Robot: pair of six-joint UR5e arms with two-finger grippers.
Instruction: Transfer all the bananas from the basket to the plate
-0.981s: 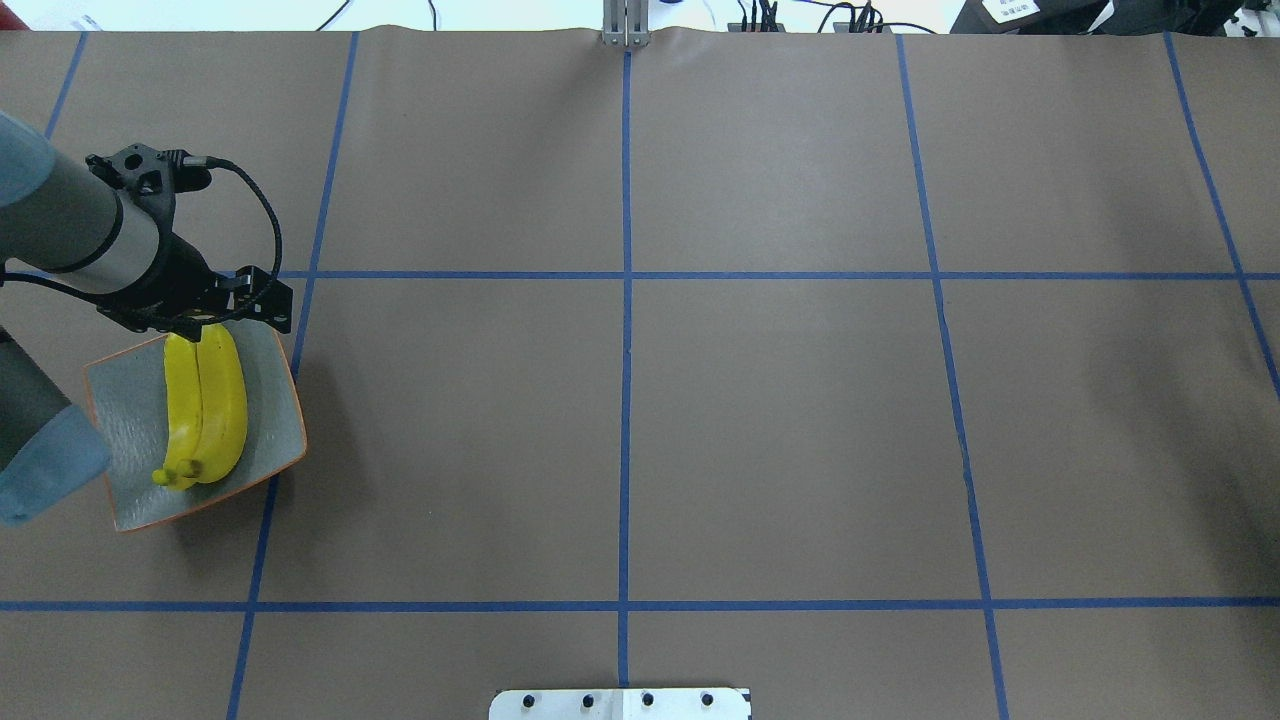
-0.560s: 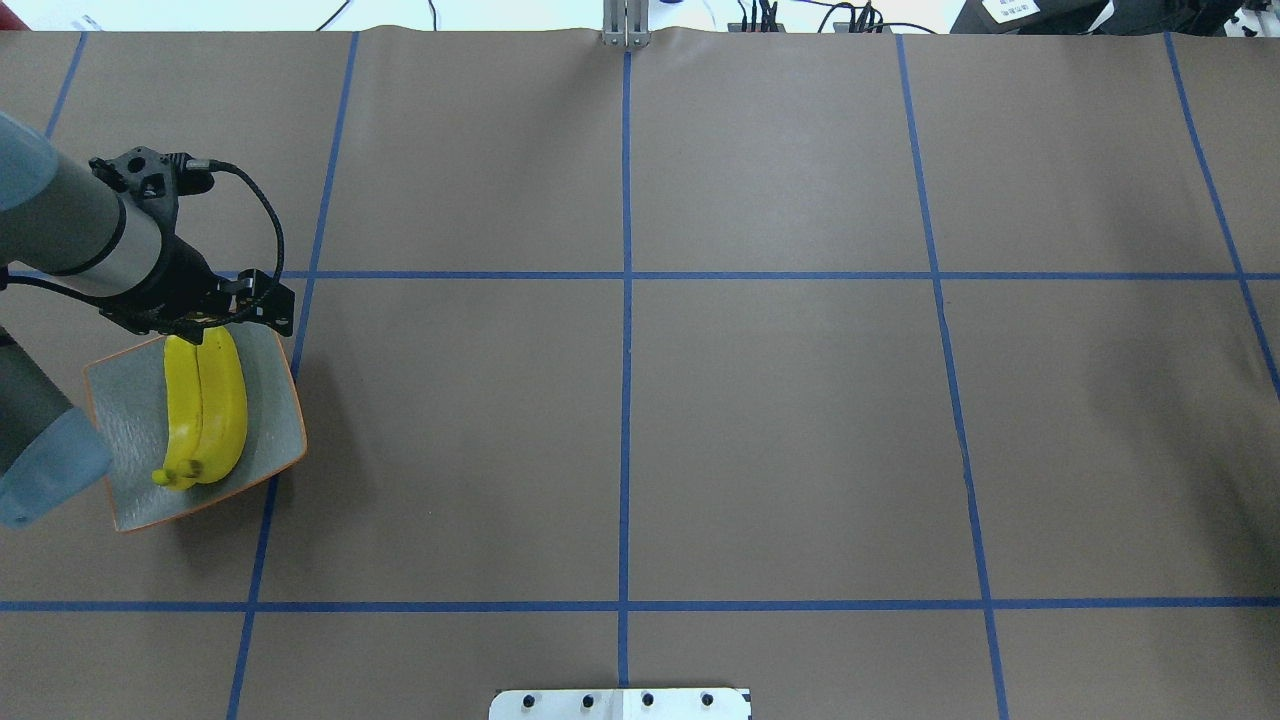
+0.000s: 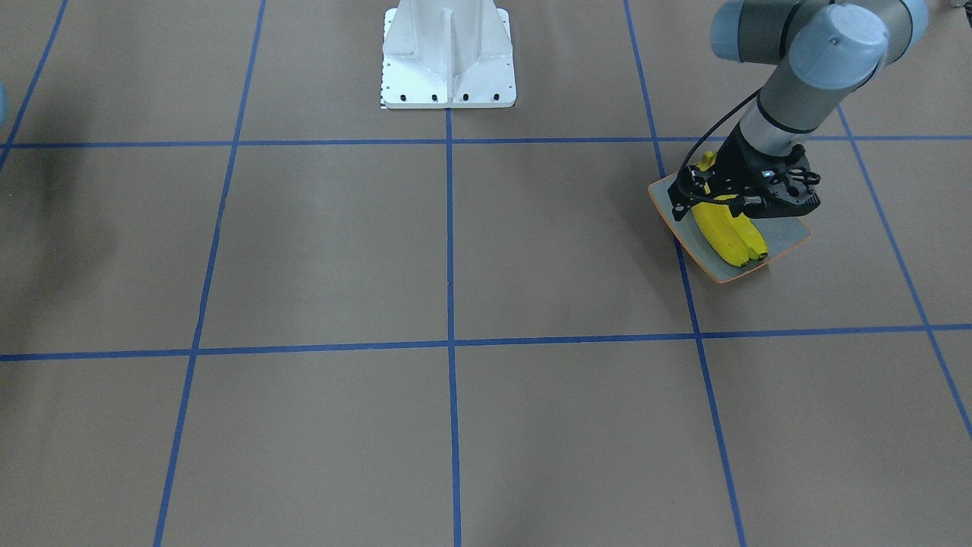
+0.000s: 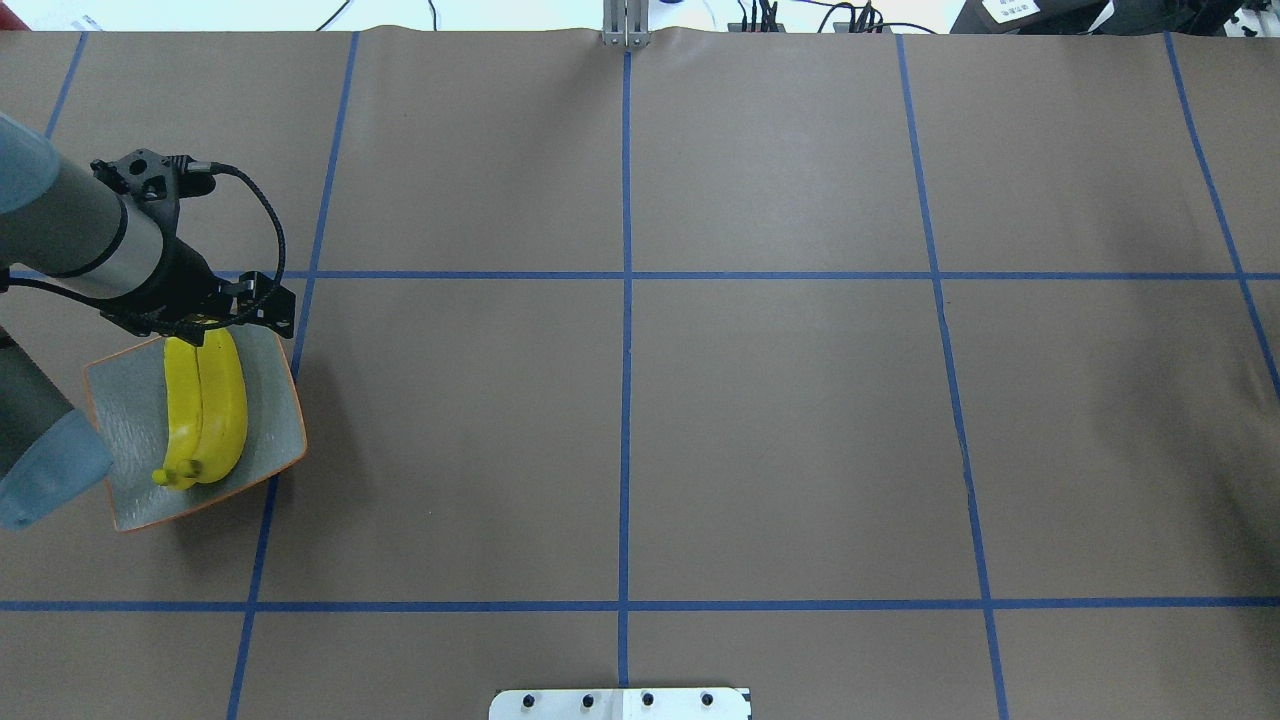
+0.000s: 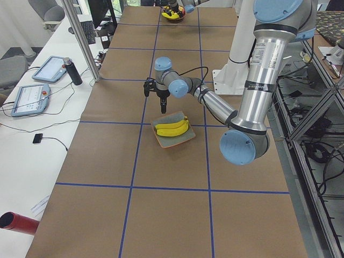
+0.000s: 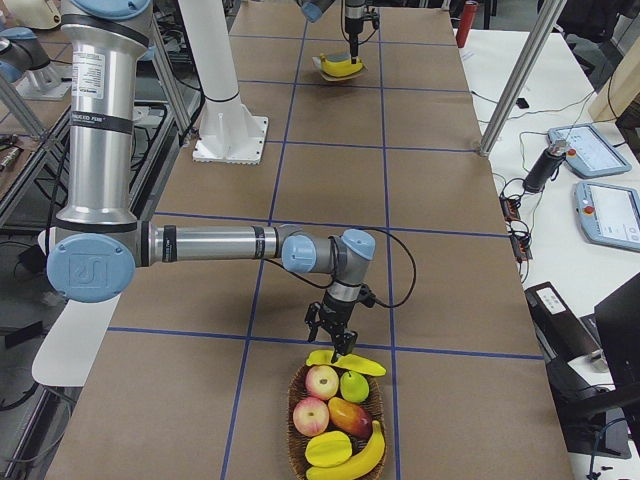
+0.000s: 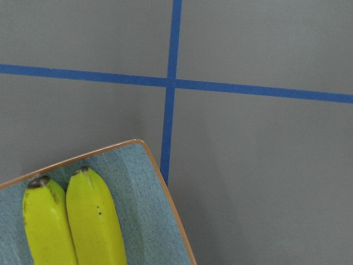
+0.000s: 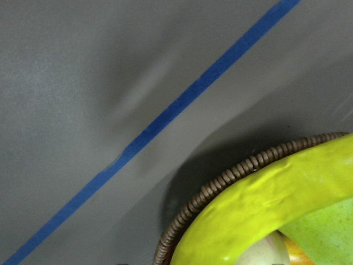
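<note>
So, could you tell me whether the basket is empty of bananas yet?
Not empty: the basket has one banana at its rim and a second banana at its other end, beside the apples.

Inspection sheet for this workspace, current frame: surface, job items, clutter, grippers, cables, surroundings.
Surface: brown paper table with blue tape grid.
Job's things: two bananas on the plate; a third banana and other fruit in the basket.
Clutter: nothing seen.
Grippers: left gripper above the plate's edge; right gripper at a fourth banana on the basket's rim; open or shut unclear.
Cables: black cable looped beside left gripper.
Surroundings: tablets on side desk.
</note>
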